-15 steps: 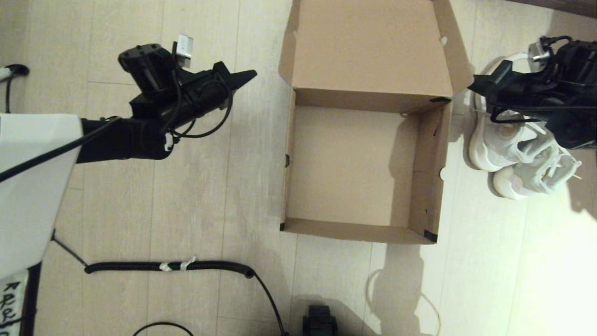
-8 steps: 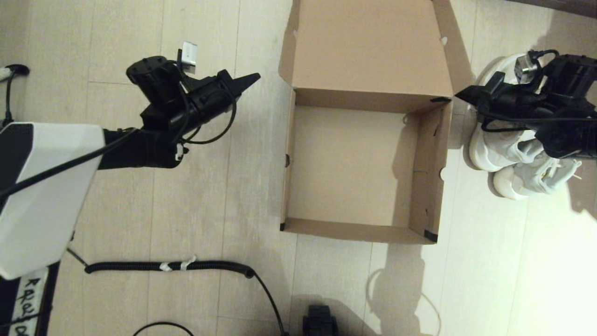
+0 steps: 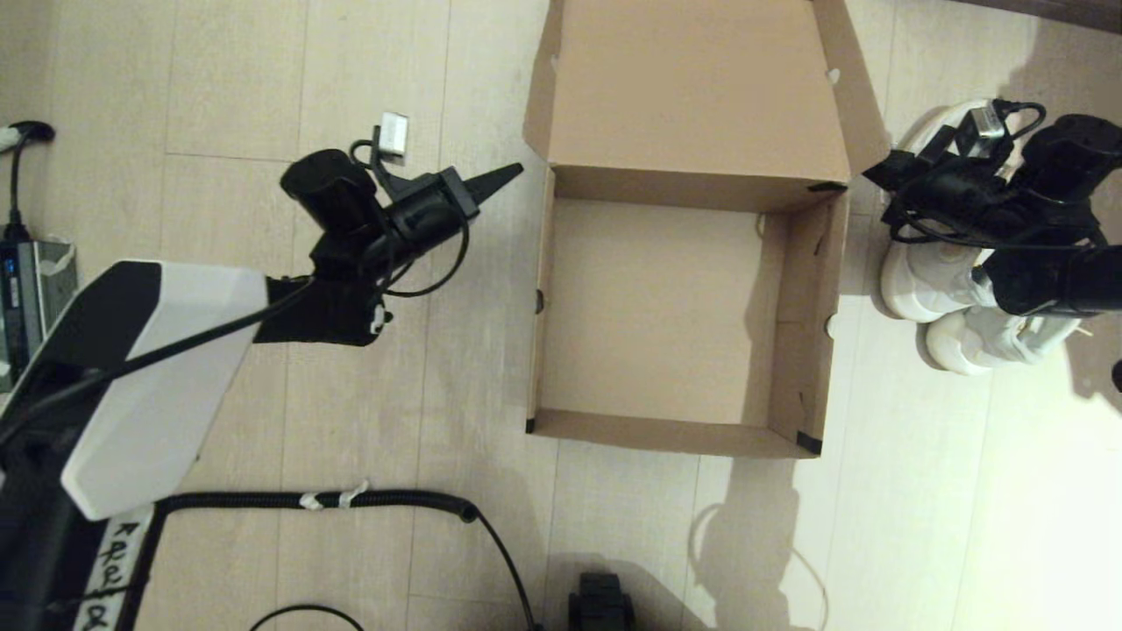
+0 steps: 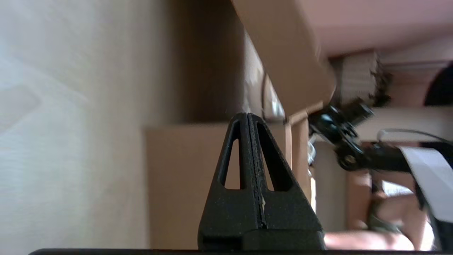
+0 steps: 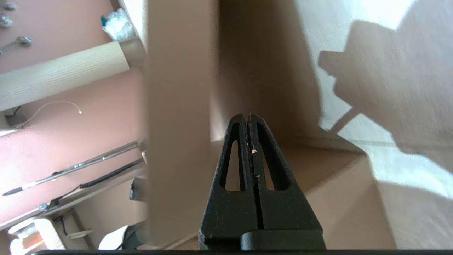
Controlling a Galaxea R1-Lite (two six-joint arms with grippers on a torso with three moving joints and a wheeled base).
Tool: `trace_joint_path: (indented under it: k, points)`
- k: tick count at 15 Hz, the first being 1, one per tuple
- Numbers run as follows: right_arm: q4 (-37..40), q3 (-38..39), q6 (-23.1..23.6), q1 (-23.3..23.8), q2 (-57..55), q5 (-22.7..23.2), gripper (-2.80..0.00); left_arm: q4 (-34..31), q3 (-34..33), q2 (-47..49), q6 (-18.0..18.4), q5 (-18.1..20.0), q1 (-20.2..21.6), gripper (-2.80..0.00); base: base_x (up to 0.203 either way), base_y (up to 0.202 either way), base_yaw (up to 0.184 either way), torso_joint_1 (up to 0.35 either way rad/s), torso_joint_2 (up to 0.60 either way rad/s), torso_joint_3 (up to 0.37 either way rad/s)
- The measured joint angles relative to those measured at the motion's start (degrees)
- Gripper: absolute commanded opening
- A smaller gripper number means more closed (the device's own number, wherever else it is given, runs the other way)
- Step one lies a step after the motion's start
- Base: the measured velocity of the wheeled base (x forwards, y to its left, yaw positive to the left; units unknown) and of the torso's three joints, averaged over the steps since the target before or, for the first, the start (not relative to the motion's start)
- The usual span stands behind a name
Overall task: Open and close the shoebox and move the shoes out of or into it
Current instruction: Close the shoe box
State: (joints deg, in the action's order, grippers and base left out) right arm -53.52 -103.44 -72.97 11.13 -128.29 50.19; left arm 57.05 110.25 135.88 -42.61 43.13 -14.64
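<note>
Overhead, you are seeing the shoebox (image 3: 684, 298) lying open and empty on the floor, the shoes (image 3: 955, 307) at its three o'clock. Left gripper (image 3: 513, 173) and right gripper (image 3: 870, 174) are flanking the lid hinge. Wrist views are showing both sets of jaws pressed together, holding nothing. Closing the lid is probably in hand; next, hook its side flaps.

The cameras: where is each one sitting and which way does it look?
Head view: up on the robot's head, looking down at the floor, the open shoebox, the shoes, both arms.
Left wrist view: behind the shut left gripper, facing the shoebox's outer wall.
Right wrist view: behind the shut right gripper, facing the shoebox's opposite side.
Shared: all three see the shoebox; the head view shows both grippers flanking its far corners.
</note>
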Motion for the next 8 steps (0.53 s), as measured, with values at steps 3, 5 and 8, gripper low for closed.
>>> trace_joint_path:
  k: [3,5,8]
  points:
    - [-0.9,0.2,0.0,-0.1,-0.8,1.0,-2.80,0.1,0.5,1.2,0.0,0.1,-1.0,-2.80,0.000,0.000,0.000,0.000,0.00,0.000]
    - [-1.5,-0.2,0.0,-0.1,-1.7,0.9,-2.80,0.1,0.6,1.6,-0.1,0.4,-1.5,-2.80,0.000,0.000,0.000,0.000,0.00,0.000]
    - [-1.5,-2.4,-0.3,-0.2,-3.4,0.9,-2.80,1.1,0.6,1.9,0.0,0.9,-1.6,-2.80,0.000,0.000,0.000,0.000,0.00,0.000]
